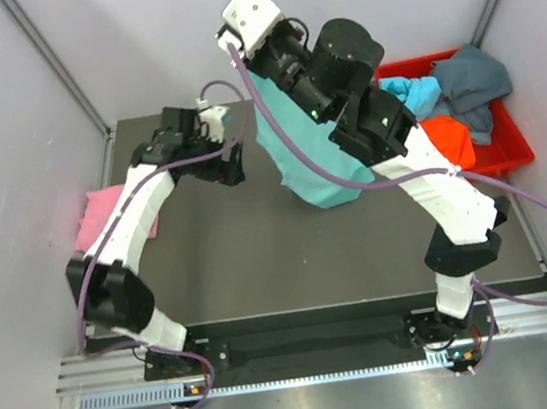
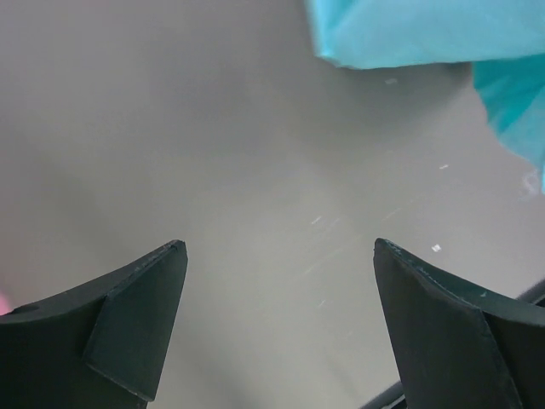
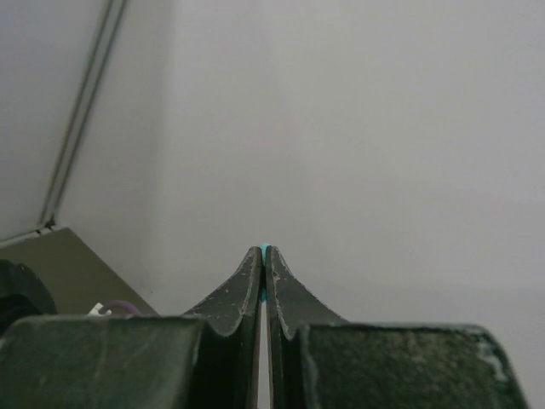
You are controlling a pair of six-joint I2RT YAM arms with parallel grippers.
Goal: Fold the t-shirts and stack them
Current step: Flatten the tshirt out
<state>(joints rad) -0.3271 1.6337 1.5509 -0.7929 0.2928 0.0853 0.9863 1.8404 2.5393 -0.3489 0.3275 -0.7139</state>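
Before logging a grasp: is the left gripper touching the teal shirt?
Apart. Left wrist view shows the left gripper open over the table, the teal shirt beyond its fingertips.

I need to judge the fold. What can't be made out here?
Top view: the right arm hides where the teal t-shirt is gripped.
Right wrist view: only a teal sliver shows between the right gripper's shut fingertips.
Left wrist view: frame edges cut the teal t-shirt off.
Top view: the left arm covers part of the pink t-shirt.
Top view: shirts heaped in the red bin; number unclear.
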